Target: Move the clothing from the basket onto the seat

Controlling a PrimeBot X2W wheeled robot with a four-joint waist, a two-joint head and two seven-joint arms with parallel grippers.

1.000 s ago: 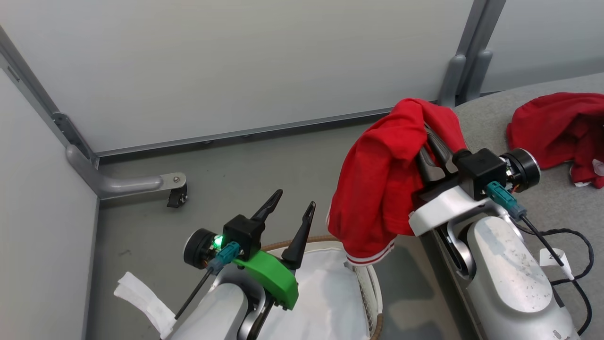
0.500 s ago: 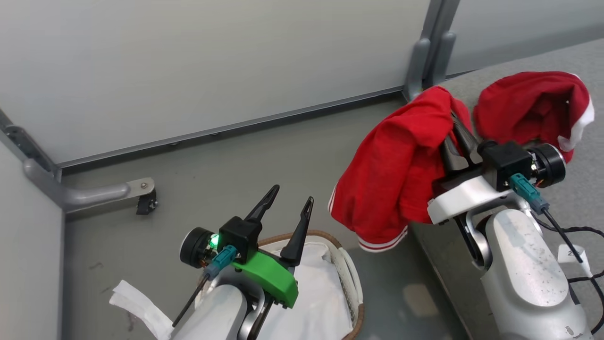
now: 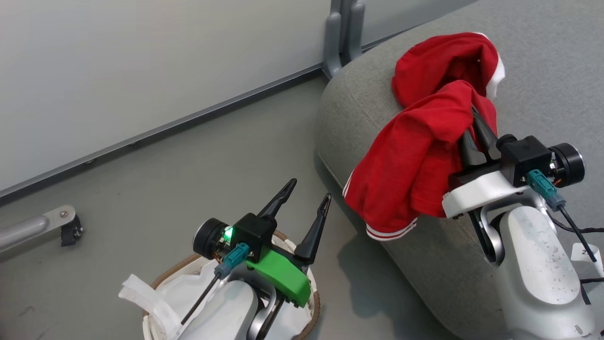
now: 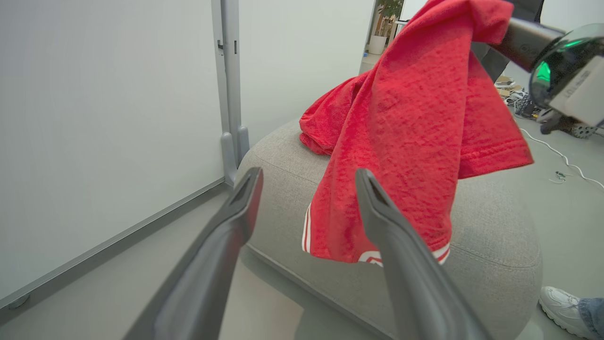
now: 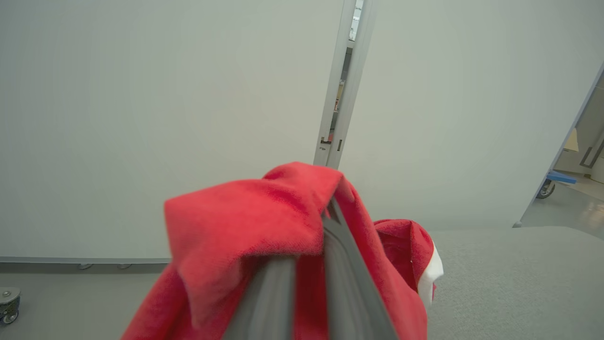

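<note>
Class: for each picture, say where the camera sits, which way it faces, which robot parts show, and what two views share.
Head view: on head, facing down at basket, seat; left gripper open, right gripper holding red garment.
Left wrist view: on left wrist, facing seat past own fingers.
Right wrist view: on right wrist, facing wall past own fingers.
Both wrist views share garment and seat.

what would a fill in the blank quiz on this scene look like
1. The right gripper is shut on a ____ garment.
2. The left gripper stands ____ by the basket.
3. A second garment lies on the grey ____.
Missing words: red; open; seat.
</note>
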